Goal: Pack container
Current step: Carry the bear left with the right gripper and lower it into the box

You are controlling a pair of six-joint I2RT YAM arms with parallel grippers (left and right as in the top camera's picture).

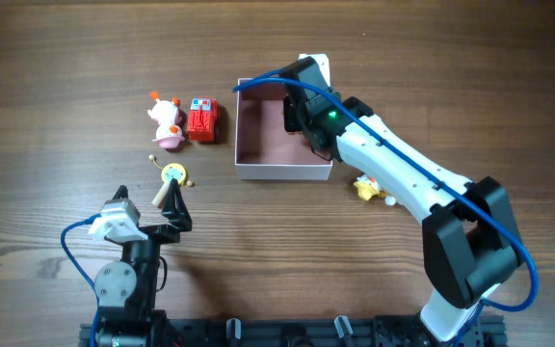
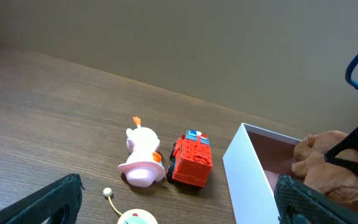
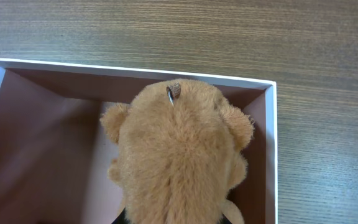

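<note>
I can read no word, number or brand anywhere here. The red toy truck [image 2: 190, 163] on my bench has a small blue-and-white sticker [image 2: 194, 134] at its far end, but its marks are too small to make out. The plush bear [image 3: 179, 155] has a small tag [image 3: 173, 93], which is too blurred to read.

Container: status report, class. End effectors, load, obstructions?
Right end effector shut on plush bear, over container. Left end effector open, empty. Container opening partly obstructed by bear.
</note>
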